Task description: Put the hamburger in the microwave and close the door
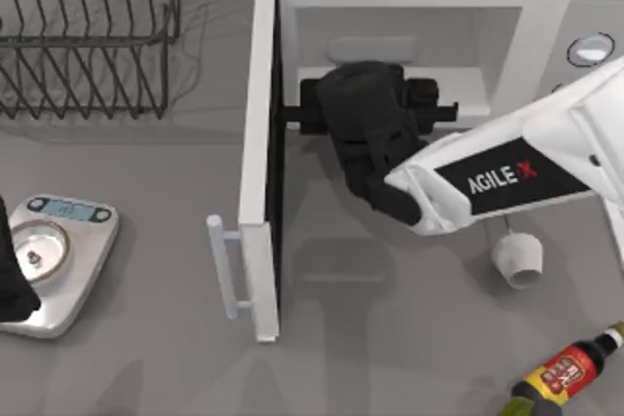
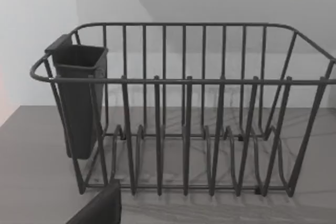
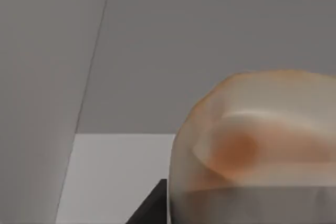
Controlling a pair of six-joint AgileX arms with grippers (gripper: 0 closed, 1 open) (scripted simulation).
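The white microwave point(image 1: 546, 17) stands at the back right with its door point(image 1: 255, 143) swung wide toward the front, bar handle point(image 1: 222, 270) on the outside. My right gripper point(image 1: 370, 109) reaches into the pale grey cavity. In the right wrist view the hamburger point(image 3: 257, 145), cream with an orange-brown rim, sits very close against a dark finger point(image 3: 152, 208), above the cavity floor with the back wall behind it. My left gripper point(image 1: 12, 270) is parked at the left edge over a scale.
A wire dish rack point(image 1: 88, 36) with a dark cutlery holder point(image 2: 79, 98) fills the back left. A silver kitchen scale point(image 1: 68, 250) lies at the left. A white cup point(image 1: 517, 258) and a dark sauce bottle point(image 1: 564, 372) lie front right, under my right arm.
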